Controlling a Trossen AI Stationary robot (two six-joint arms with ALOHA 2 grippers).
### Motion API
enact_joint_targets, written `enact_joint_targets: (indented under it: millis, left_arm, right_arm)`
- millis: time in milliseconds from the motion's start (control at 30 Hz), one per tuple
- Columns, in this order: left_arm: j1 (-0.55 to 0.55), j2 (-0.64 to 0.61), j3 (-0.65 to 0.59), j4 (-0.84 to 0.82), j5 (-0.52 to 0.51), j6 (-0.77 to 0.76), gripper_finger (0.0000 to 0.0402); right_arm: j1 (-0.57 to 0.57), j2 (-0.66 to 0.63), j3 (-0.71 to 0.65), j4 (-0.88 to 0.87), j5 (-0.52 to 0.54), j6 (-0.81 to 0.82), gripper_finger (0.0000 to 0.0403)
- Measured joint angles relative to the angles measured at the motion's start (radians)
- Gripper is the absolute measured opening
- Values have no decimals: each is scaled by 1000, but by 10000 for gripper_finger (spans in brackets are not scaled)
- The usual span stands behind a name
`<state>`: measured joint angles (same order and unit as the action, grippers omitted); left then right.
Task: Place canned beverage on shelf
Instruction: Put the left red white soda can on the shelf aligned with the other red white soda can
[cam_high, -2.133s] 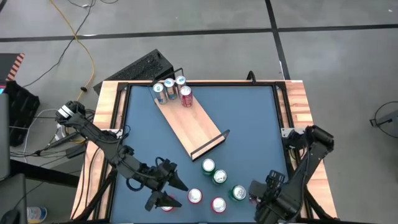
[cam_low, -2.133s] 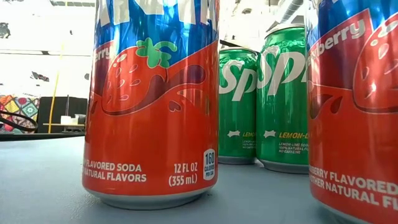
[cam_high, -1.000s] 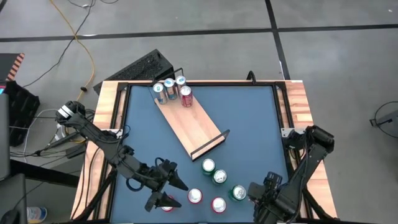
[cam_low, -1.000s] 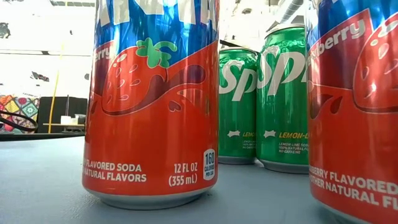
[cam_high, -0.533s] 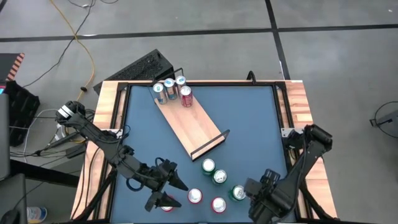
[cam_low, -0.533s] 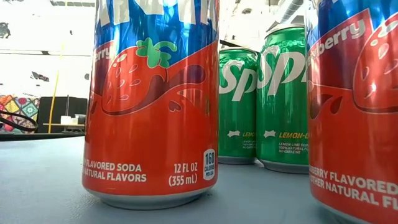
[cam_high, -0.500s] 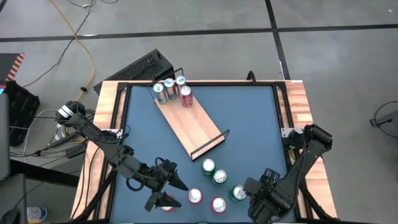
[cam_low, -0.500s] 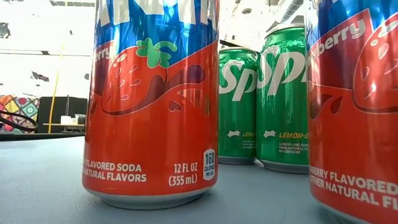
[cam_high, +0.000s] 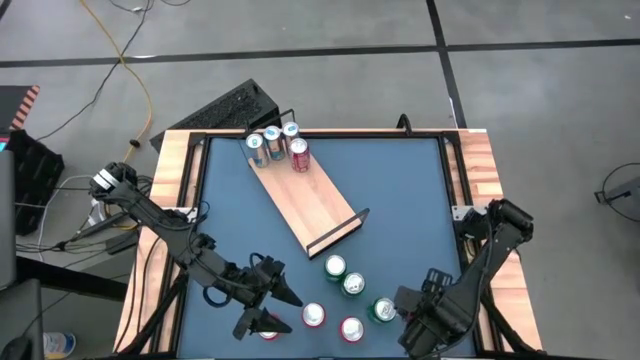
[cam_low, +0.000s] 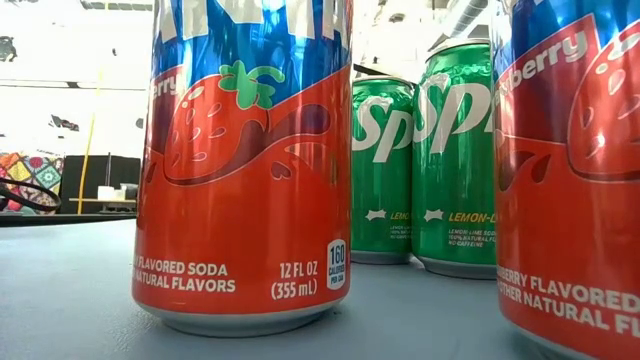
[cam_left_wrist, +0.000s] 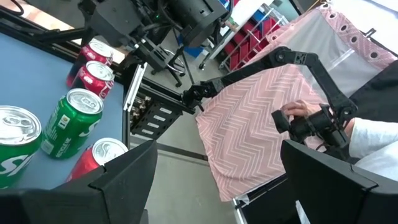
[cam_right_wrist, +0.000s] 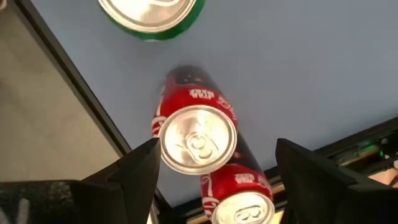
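The right hand (cam_high: 415, 322) is hovering unclenched over a red cola can (cam_right_wrist: 198, 134) beside the Sprite can (cam_high: 383, 310) — reaching stage. Next it needs lowering and clamping; the left hand (cam_high: 262, 303) is waiting, spread wide.

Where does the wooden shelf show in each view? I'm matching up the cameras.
High view: the shelf lies diagonally across the table's upper middle, with four cans at its far end.
Low view: not in it.
Left wrist view: not in it.
Right wrist view: not in it.
Shared landmark: the blue tabletop, seen in all four.
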<state>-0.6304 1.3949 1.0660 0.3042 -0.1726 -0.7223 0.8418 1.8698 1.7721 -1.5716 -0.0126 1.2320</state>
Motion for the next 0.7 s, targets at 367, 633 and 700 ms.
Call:
enact_joint_targets:
  millis: [367, 633, 700]
  left_arm:
    - [0, 0, 0, 0, 0, 3, 328]
    - [0, 0, 0, 0, 0, 22, 328]
    - [0, 0, 0, 0, 0, 22, 328]
  right_arm:
    - [-25, 0, 0, 0, -48, -14, 304]
    - [-45, 0, 0, 0, -95, -65, 362]
    - [-45, 0, 0, 1, -95, -95, 382]
